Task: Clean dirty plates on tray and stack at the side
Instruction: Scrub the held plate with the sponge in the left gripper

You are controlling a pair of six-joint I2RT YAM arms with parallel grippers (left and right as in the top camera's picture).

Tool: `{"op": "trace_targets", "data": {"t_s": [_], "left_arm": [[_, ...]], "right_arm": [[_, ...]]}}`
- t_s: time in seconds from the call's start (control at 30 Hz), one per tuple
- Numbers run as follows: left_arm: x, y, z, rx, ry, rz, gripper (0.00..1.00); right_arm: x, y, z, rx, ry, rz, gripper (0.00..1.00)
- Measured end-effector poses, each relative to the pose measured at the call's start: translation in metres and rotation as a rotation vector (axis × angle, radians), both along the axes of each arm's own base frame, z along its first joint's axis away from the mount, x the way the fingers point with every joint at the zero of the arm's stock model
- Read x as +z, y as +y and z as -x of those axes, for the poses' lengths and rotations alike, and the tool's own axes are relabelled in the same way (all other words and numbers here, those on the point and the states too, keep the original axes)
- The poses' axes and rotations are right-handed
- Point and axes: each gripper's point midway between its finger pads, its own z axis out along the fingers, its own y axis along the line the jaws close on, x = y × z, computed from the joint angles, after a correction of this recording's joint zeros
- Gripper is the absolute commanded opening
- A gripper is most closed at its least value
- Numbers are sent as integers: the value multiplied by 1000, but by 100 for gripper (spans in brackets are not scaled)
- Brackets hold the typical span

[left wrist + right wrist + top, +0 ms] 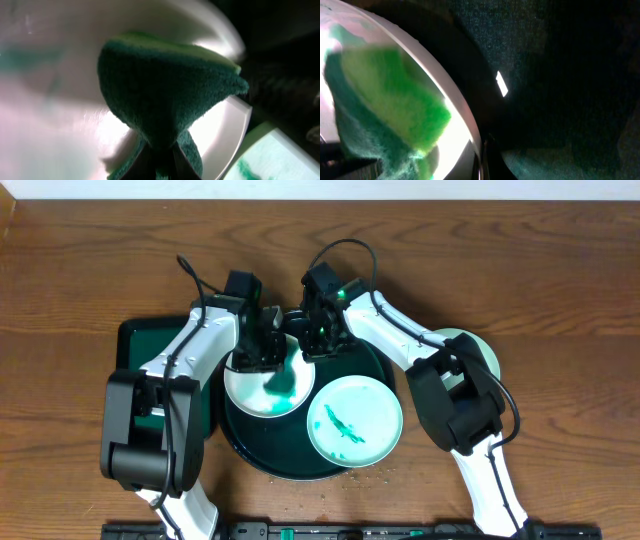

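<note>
Your left jaws are clamped tight on a fuzzy dark-green scouring sponge pressed against the glossy round white plate; your right jaws are closed.

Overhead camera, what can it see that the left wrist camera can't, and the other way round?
Only the overhead view shows both arms, the whole round tray, the rectangular green tray and a third plate on the table to the right of the round tray. Only the left wrist view shows, up close, the fuzzy dark green sponge pinched in the left pincer. Both show the white plate being wiped and the plate with green streaks beside it.
</note>
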Motion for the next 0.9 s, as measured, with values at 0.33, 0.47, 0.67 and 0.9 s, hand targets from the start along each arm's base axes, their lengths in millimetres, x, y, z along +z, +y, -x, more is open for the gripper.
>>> {"op": "trace_targets", "data": {"t_s": [0.33, 0.47, 0.67, 0.9], "left_arm": [[-6, 32, -24, 125, -86, -227, 7], [-7, 73, -3, 265, -8, -459, 7], [-7, 79, 27, 303, 117, -492, 7], [-4, 27, 50, 116, 240, -154, 7]], "right_arm": [[0, 0, 0, 0, 0, 0, 1], [0, 0, 0, 0, 0, 0, 1], [0, 1, 0, 2, -1, -6, 1], [0, 3, 0, 9, -2, -11, 1]]}}
